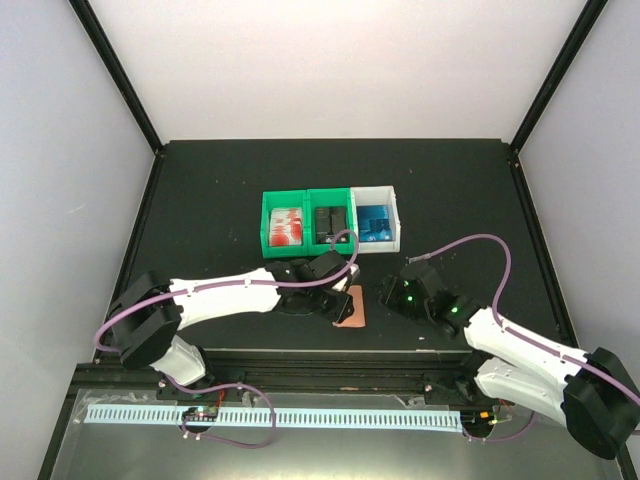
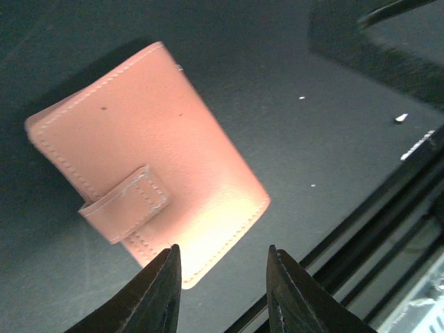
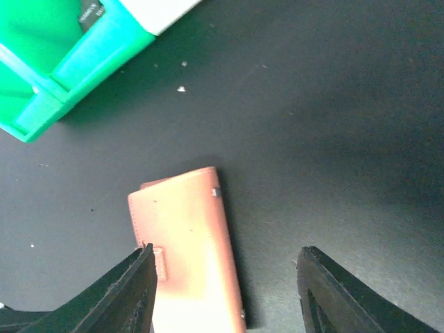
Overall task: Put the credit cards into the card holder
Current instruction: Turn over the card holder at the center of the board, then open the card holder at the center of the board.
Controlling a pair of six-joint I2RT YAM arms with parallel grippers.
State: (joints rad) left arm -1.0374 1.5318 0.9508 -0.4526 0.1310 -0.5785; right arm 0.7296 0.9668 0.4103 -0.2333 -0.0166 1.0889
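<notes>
The card holder (image 1: pixel 350 306) is a closed reddish-brown wallet lying flat on the black table near the front edge. In the left wrist view the card holder (image 2: pixel 146 159) has its snap tab (image 2: pixel 128 201) fastened. My left gripper (image 2: pixel 223 253) is open and empty just above the wallet's near corner, and it hovers at the wallet's left in the top view (image 1: pixel 338 296). My right gripper (image 3: pixel 226 251) is part open and empty over the wallet (image 3: pixel 187 250), at its right in the top view (image 1: pixel 386 292). The red and white credit cards (image 1: pixel 286 226) lie in the left green bin.
Three small bins stand in a row behind the wallet: a green bin (image 1: pixel 268 232) with the cards, a green bin (image 1: pixel 330 222) with dark items, and a white bin (image 1: pixel 392 215) with blue items. The green bin's corner (image 3: pixel 69 62) is close to my right gripper. The table's front rail (image 2: pixel 388 229) runs just in front of the wallet.
</notes>
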